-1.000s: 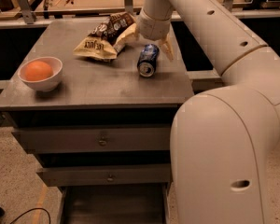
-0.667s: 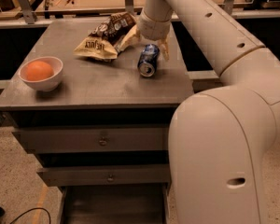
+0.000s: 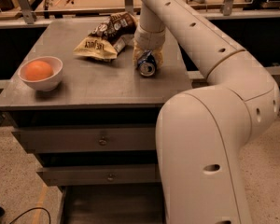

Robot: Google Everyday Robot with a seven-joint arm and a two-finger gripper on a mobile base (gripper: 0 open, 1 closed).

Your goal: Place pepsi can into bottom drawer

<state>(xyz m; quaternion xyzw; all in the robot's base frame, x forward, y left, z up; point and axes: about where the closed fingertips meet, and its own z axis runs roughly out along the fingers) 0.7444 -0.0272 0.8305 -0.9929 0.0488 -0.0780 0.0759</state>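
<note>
The pepsi can [image 3: 147, 68] lies on its side on the table [image 3: 84, 85], upper centre of frame. Its long axis runs toward the lower frame edge, silver top facing the camera. The gripper [image 3: 147, 63] is closing around the can. The bottom drawer [image 3: 112, 208] stands open.

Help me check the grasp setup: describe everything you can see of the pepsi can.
The pepsi can is small, blue and looks like aluminium, with a silver top. It lies on its side on the grey cabinet top, with its top end facing the camera. The tool sits over it from above and hides part of its body. The snack bag lies close beside it.
</note>
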